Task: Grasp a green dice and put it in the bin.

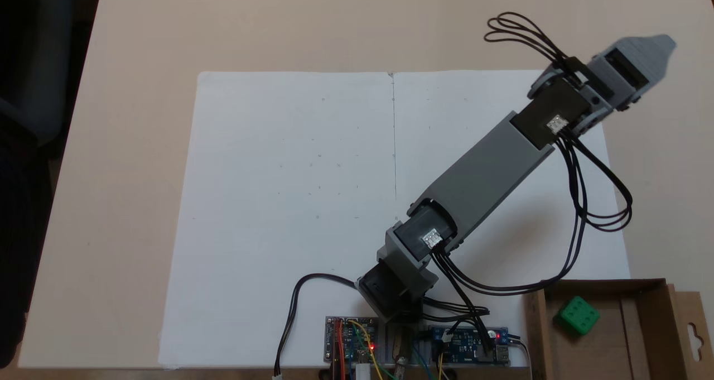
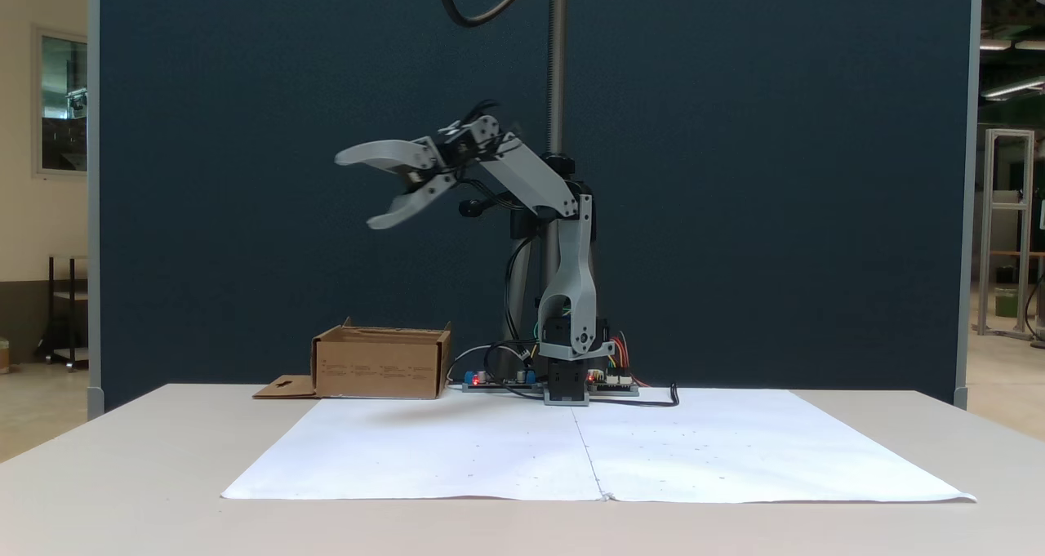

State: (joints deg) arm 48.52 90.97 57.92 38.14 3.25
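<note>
The green dice (image 1: 577, 315) lies inside the bin (image 1: 647, 335), a shallow brown cardboard box at the lower right of a fixed view. From the side, the bin (image 2: 380, 364) stands on the table left of the arm's base, its walls hiding the dice. My gripper (image 2: 359, 190) hangs high in the air, well above the bin, its two grey jaws partly open with nothing between them. From above, the gripper (image 1: 661, 48) reaches toward the upper right, far from the bin.
White paper sheets (image 1: 312, 201) cover the middle of the beige table (image 1: 139, 90). Circuit boards (image 1: 351, 341) and cables sit by the arm's base (image 1: 399, 288). A dark blue partition (image 2: 735, 172) stands behind the table.
</note>
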